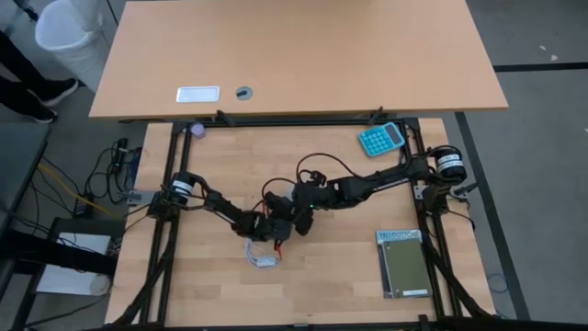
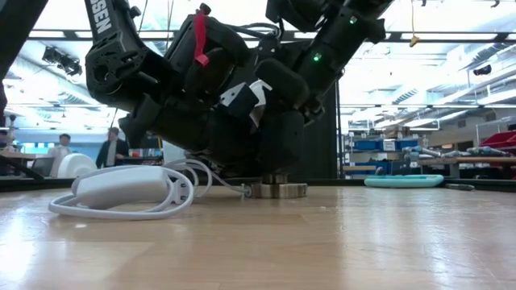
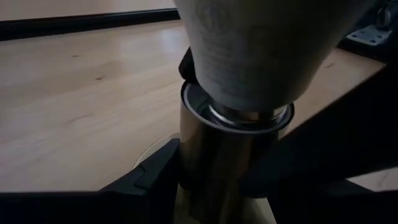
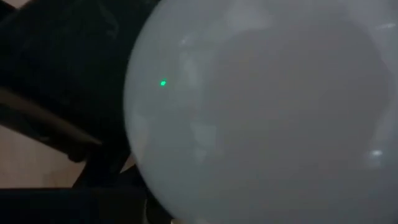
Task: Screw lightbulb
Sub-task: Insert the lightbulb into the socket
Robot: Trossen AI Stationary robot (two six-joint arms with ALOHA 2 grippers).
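Lightbulb (image 3: 261, 56) sits at the centre of the high view, its silvery base entering the socket (image 3: 211, 155) on the table (image 1: 340, 276). We see the left gripper (image 1: 272, 229) clamped on the socket body, its fingers (image 3: 149, 180) low in the left wrist view. The right gripper (image 1: 301, 208) is over the bulb, which fills the right wrist view; whether it grips we cannot tell. We judge that a tilted bulb could cross the thread and jam, or the socket could slip and turn with the bulb
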